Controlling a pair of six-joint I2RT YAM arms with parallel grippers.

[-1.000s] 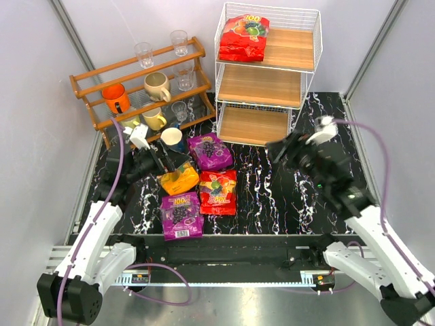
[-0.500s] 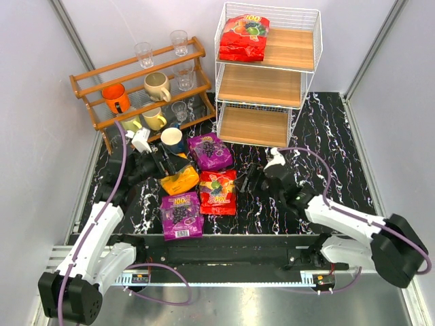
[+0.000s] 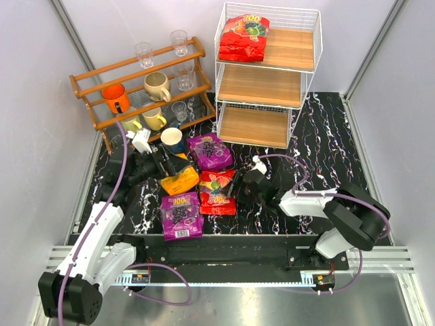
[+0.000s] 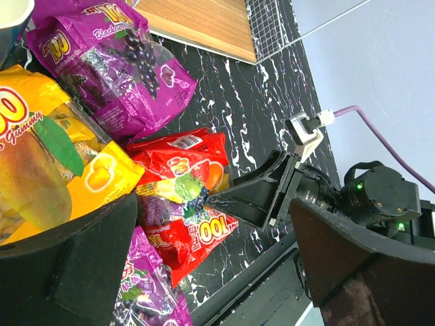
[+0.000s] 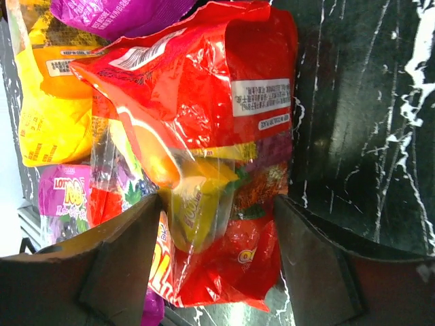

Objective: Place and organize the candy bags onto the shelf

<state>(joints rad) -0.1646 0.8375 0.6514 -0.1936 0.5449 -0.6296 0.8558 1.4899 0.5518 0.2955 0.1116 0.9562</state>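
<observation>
One red candy bag (image 3: 243, 37) lies on the top tier of the white wire shelf (image 3: 292, 51). On the black marble table lie a purple bag (image 3: 210, 151), an orange-yellow bag (image 3: 179, 180), a red bag (image 3: 217, 193) and a second purple bag (image 3: 181, 216). My right gripper (image 3: 238, 190) lies low at the red bag's right edge. In the right wrist view its open jaws (image 5: 217, 231) straddle the red bag (image 5: 224, 88), one finger on each side. My left gripper (image 3: 165, 163) hangs wide open over the orange-yellow bag (image 4: 47, 163), holding nothing.
A low brown wooden rack (image 3: 143, 81) with mugs and glasses stands at the back left. A blue and white cup (image 3: 172, 139) sits just behind the left gripper. The shelf's middle tier (image 3: 258, 85) and bottom tier (image 3: 255, 124) are bare wood.
The right arm has swung down from mid-air in front of the shelf to the table and reached the red bag; its jaws have narrowed slightly. The left arm has barely moved.
</observation>
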